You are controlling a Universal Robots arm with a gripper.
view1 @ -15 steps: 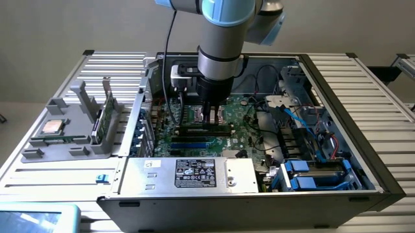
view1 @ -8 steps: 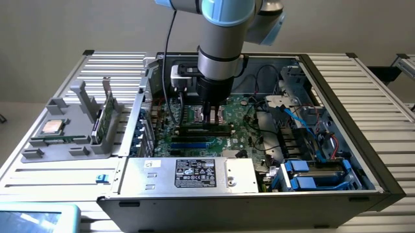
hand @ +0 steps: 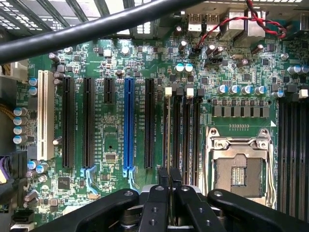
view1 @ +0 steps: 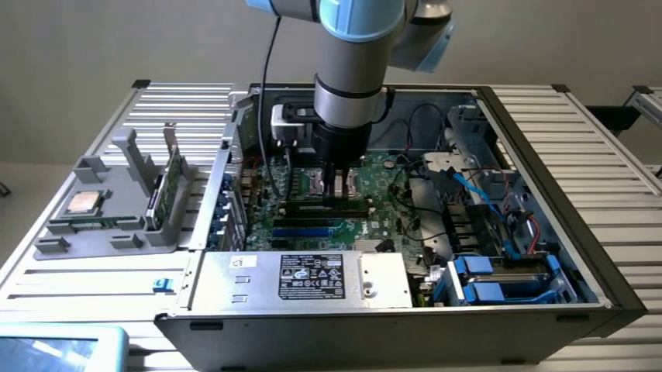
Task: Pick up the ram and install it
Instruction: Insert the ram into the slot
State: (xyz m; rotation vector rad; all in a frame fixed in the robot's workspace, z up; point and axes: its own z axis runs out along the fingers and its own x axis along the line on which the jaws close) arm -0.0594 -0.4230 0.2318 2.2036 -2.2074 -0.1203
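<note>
I have the arm reaching straight down into the open computer case (view1: 610,298), which lies on its side on the slatted metal table (view1: 93,267). The gripper (view1: 339,195) sits low over the green motherboard (view1: 388,221), right above the row of dark memory slots (view1: 329,209) beside the empty processor socket (view1: 357,182).

From the wrist view, the fingers (hand: 163,180) are drawn in narrow, nearly together, their tips close to the board. Between them I can see a thin dark edge that lines up with the memory slots (hand: 179,130); it looks like the ram (hand: 169,175) pinched there, but only a sliver of it shows, and I cannot tell whether it is seated in a slot or just above one. In the exterior view the ram sticks out on both sides of the fingers.

Near the memory slots on the board I see the empty processor socket (hand: 240,166) with its metal frame on one side, and on the other a blue expansion slot (hand: 128,125), several black ones and a white one (hand: 45,113). A thick black cable (hand: 82,31) crosses in front of the wrist camera.

Toward the exterior view's left, outside the case, a grey holder (view1: 104,217) stands on the table with a square silver-topped chip (view1: 85,203) lying in it and a taller green card (view1: 163,194) standing upright. The power supply box (view1: 300,279) fills the near edge of the case, with blue drive brackets (view1: 497,283) to the exterior view's right.
</note>
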